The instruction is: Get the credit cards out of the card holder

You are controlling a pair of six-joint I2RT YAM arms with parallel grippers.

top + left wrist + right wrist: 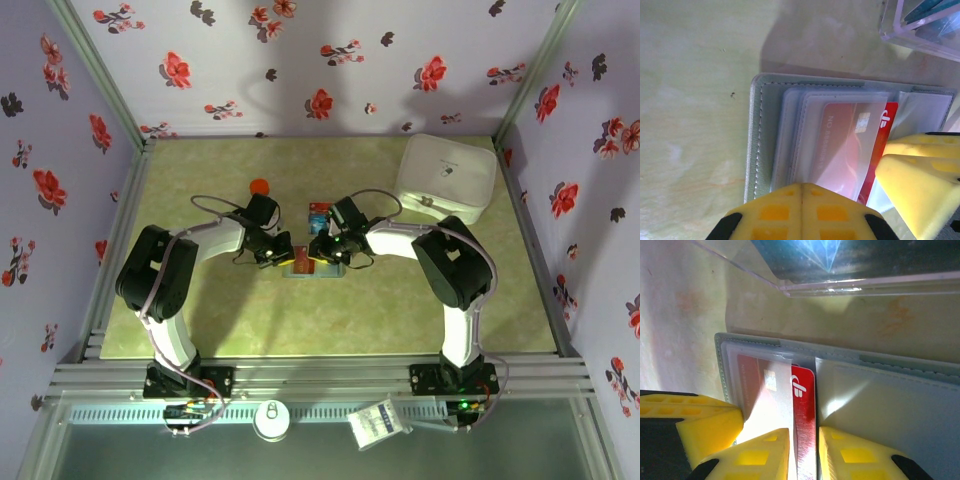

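At the middle of the pale green bench (pixel 220 315), the flat grey-blue folding card holder (pixel 759 135) lies open, both arms bent in over it. A red plastic card (pixel 804 400) sits in a clear sleeve (pixel 805 145) on one panel. Most of it is tucked in, and a narrow bare strip pokes out toward the fold.

The left claw (pixel 801 191) is clenched, fingertips together with nothing between them, at the near edge of the sleeved panel. It probably pins the holder down.

The right claw (pixel 804 436) stands with its jaws narrowly parted, one finger on each side of the bare red strip. It cannot be told whether the pads actually bite the card.

The coming move turns on that strip. Its length runs straight toward the right claw, and the print on the card runs the same way, so the card's long axis seems to point at the claws. The card would then leave sideways, away from the sleeve and across the fold toward the bare second panel. The right arm is the one placed to draw it.

The left wrist view shows the chip and print through the sleeve, and how much is still covered. The right wrist view shows the strip between the fingers and the empty second panel. From above the claws cover most of the holder. A clear plastic box (pixel 850 287) stands just beyond it, its bluish contents too blurred to name.
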